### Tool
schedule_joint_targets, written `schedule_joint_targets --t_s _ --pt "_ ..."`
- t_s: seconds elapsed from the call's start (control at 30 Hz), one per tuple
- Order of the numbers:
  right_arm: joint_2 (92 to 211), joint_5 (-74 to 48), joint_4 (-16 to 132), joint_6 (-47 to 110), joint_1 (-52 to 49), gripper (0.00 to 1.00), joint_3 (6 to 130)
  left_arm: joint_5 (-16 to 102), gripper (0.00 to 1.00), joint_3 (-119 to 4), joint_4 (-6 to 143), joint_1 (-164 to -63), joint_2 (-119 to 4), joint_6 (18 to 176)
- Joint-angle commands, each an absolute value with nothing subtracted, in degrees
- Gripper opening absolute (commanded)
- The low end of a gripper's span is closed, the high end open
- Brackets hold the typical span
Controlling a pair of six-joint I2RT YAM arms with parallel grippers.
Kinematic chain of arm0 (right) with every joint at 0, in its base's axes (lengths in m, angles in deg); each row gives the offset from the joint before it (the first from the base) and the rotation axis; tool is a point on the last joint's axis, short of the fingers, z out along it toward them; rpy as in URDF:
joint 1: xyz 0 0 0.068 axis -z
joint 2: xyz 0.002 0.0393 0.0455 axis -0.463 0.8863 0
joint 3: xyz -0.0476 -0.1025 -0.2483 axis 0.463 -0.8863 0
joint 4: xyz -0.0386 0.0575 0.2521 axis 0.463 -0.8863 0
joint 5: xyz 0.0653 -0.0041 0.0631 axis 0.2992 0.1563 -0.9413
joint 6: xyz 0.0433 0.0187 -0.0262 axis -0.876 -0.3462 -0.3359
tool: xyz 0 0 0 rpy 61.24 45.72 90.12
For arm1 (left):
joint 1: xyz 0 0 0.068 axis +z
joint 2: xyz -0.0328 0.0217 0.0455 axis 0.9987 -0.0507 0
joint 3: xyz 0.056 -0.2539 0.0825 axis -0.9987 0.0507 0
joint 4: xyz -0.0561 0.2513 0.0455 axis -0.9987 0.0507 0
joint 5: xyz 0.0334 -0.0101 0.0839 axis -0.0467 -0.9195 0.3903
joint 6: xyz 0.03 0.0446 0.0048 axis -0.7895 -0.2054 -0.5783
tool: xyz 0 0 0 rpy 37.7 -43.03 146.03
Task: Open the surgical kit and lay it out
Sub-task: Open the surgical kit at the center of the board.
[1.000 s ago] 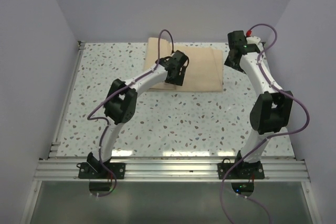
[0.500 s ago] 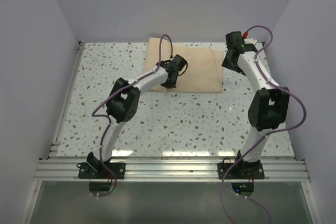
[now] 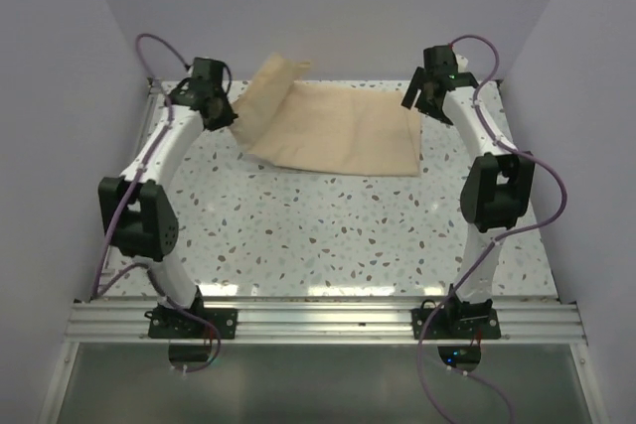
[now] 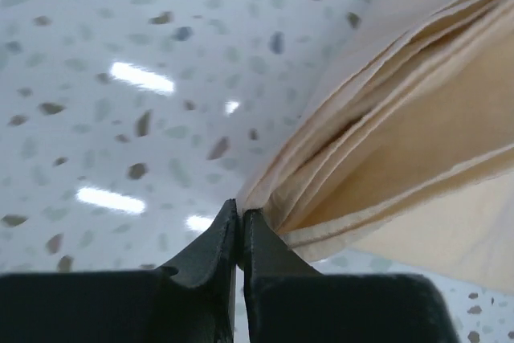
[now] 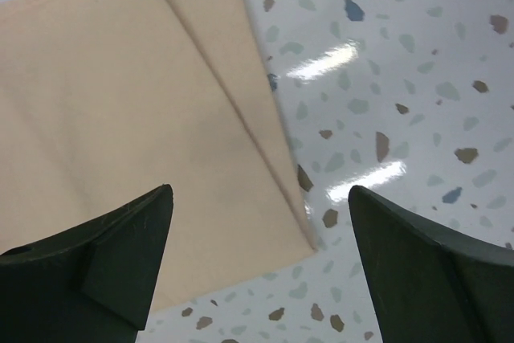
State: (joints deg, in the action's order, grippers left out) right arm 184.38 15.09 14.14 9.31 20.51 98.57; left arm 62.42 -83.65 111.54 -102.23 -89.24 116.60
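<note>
The surgical kit (image 3: 343, 136) is a tan cloth wrap lying flat at the back of the table. Its left flap (image 3: 263, 91) is lifted and drawn out to the left. My left gripper (image 3: 230, 116) is shut on that flap's edge. In the left wrist view the black jaws of the left gripper (image 4: 239, 216) pinch the bunched cloth folds (image 4: 401, 126) well above the table. My right gripper (image 3: 423, 103) hovers open over the wrap's right edge. In the right wrist view the right gripper (image 5: 259, 192) straddles the wrap's near right corner (image 5: 303, 234) without touching it.
The speckled terrazzo table (image 3: 328, 235) stretches between the wrap and the arm bases. Grey walls close in on the left, back and right. An aluminium rail (image 3: 318, 320) runs along the near edge.
My left gripper closed on the wrap's flap and swung far to the left, pulling the flap open. The right gripper shifted slightly back and left over the wrap's right edge, staying open.
</note>
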Motion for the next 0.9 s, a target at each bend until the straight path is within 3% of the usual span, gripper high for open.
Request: schedule_joint_targets --t_s 0.0,0.03,0.07,0.1,0.13,0.17,0.47,0.87 --pt "187.9 5.78 19.65 11.78 20.38 0.94 104.49 64.0 0.06 -72.1 108.02 -95.28 -78.47 119.9" --pt "189.13 4.89 20.0 11.78 20.38 0.94 105.55 64.09 0.14 -69.46 107.84 -93.18 -76.98 120.51" --pt "191.23 4.01 20.7 11.96 20.29 0.94 107.65 64.01 0.41 -64.91 107.57 -92.29 -74.96 120.51" --pt "192.56 2.35 21.14 12.04 20.29 0.94 108.62 63.57 0.59 -62.95 107.57 -91.67 -74.33 120.69" --pt "193.62 1.9 21.84 12.13 20.38 0.94 109.59 63.04 0.91 -61.28 107.75 -90.97 -73.98 120.95" --pt "196.15 1.37 22.28 12.22 20.38 0.94 111.86 62.34 0.99 -58.56 107.83 -90.87 -73.8 120.95" --pt "210.4 -1.27 25.88 12.49 20.38 0.95 126.99 59.26 0.99 -49.84 109.33 -90.96 -68.01 120.08" --pt "221.57 -2.76 39.32 5.2 20.2 0.9 131.75 59.17 0.96 -42.9 113.19 -90.96 -58.52 118.5"
